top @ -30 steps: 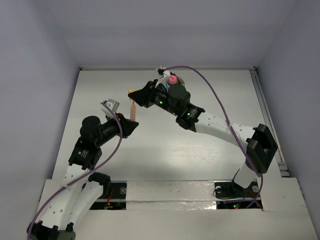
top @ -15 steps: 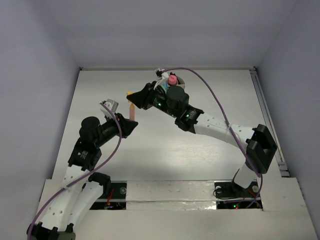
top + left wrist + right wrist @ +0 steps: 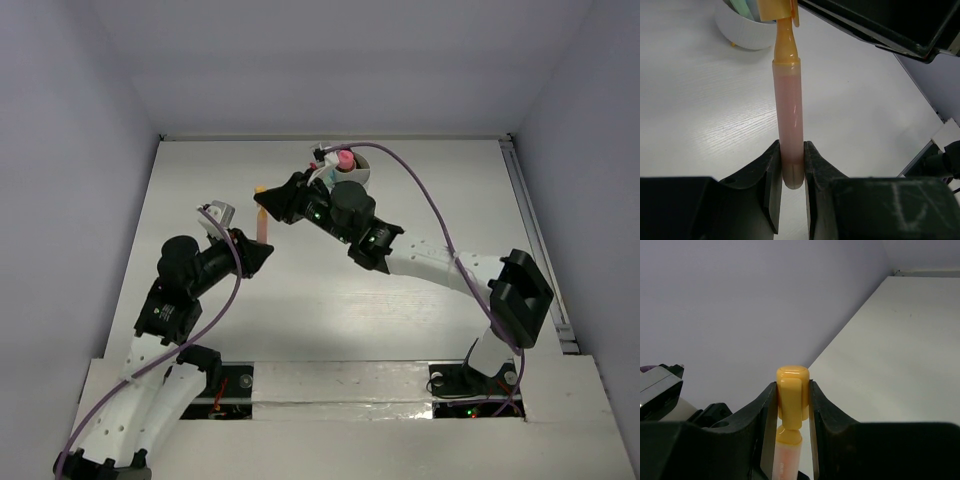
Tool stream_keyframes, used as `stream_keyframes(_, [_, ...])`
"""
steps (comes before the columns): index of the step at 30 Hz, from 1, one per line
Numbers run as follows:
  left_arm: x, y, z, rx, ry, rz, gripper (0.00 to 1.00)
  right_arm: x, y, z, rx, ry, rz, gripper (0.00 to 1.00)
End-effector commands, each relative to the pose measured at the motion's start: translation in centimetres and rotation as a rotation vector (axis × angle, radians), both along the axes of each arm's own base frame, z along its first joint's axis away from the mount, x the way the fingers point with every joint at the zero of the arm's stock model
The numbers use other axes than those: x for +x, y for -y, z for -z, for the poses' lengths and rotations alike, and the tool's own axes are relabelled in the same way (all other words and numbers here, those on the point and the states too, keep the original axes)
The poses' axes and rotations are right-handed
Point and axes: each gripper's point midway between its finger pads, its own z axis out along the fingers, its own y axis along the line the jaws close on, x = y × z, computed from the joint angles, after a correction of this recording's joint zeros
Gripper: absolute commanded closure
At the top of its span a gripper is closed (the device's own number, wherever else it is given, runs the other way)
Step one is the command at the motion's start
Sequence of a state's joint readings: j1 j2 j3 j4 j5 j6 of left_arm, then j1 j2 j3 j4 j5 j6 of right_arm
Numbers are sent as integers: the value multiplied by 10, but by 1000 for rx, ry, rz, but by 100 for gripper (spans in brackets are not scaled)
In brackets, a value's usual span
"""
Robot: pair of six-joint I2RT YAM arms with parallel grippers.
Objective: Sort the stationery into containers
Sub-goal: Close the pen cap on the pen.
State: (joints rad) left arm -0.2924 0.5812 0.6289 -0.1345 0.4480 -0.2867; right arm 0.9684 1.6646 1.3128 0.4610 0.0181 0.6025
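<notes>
Above the table [image 3: 300, 320], meeting tip to tip, left claw [image 3: 791, 152] grips the marker [image 3: 788, 100], right claw [image 3: 792, 390] its cap [image 3: 792, 377]. Left wrist, unlike right, sees the cup [image 3: 742, 36].

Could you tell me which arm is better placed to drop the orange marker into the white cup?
Probably the right: the right gripper clamps the cap end of the orange marker, close to the white cup; the left gripper holds the barrel's other end, farther from it.

Pale lavender walls [image 3: 300, 60] enclose a white wood-grain table [image 3: 450, 190] under even light.
</notes>
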Motion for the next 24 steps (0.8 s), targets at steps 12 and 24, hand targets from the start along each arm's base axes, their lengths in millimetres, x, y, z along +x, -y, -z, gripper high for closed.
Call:
stream_keyframes(12, [7, -7, -19, -14, 81, -46, 100, -20, -5, -7, 69, 5, -8, 100])
stream_keyframes(24, [8, -13, -25, -13, 102, -79, 100, -56, -12, 2, 111, -64, -72, 100])
